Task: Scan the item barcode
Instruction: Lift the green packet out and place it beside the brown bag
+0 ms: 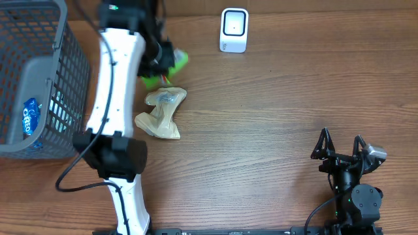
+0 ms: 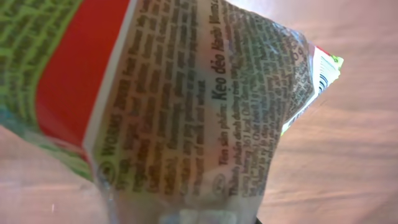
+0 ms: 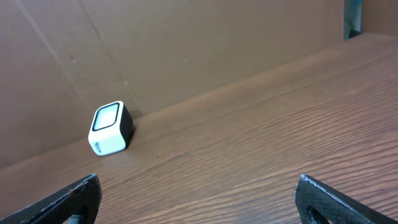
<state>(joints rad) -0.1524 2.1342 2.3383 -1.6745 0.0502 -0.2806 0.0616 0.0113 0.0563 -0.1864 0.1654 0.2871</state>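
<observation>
Pinching one green snack packet (image 1: 177, 60), the left gripper (image 1: 163, 57) holds it near the table's (image 1: 261, 130) far edge, left of the single white barcode scanner (image 1: 234, 29). One crumpled beige bag (image 1: 160, 112) lies just beside. One grey basket (image 1: 70, 73) contains one blue packet (image 1: 29, 116). The right gripper (image 1: 341, 138) stands spread, empty.
</observation>
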